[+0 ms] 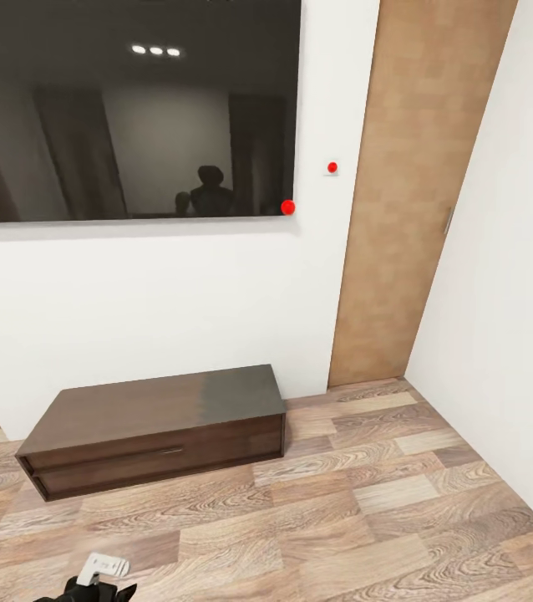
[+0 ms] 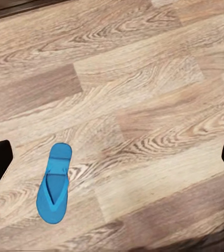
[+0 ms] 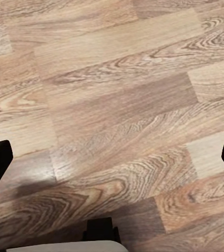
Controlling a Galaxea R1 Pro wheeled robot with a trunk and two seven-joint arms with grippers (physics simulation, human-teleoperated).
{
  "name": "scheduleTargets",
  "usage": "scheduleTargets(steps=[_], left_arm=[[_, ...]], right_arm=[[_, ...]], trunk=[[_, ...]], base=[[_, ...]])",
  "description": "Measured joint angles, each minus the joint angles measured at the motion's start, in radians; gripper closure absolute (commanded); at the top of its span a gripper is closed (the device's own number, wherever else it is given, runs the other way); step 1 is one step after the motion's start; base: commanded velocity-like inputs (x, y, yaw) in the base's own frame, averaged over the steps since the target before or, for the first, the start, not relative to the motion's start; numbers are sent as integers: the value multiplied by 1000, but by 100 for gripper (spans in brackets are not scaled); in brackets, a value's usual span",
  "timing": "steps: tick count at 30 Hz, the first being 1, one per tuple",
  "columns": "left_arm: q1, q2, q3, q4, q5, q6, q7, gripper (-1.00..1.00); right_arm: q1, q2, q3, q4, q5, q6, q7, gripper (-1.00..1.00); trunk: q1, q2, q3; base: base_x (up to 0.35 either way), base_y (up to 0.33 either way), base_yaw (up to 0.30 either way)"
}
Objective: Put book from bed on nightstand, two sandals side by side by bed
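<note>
Head view: a long low cabinet [image 1: 162, 431] stands against the white wall. Left wrist view: left gripper [image 2: 112, 157] spread wide — one blue sandal [image 2: 54, 184] lies flat on the floor [image 2: 143, 79], near one fingertip. Right wrist view: right gripper [image 3: 112, 157] likewise spread — bare planks.

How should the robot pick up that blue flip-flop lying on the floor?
The flip-flop lies flat, strap side up, on the wood floor. Probably best to come straight down from above and pinch its thin sole across the narrow middle, since it is long and slim. The open left gripper hangs over the floor beside it.
</note>
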Motion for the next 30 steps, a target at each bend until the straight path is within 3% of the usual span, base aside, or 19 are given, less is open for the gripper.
scheduleTargets(steps=[27, 30], left_arm=[[-6, 0, 1, 23, 3, -31, 26, -100], [-5, 0, 1, 23, 3, -30, 26, -100]], right_arm=[[0, 0, 0, 0, -3, 0, 0, -100], [0, 0, 0, 0, -3, 0, 0, -100]], trunk=[[0, 0, 0], [11, -21, -9]], base=[[0, 0, 0], [0, 0, 0]])
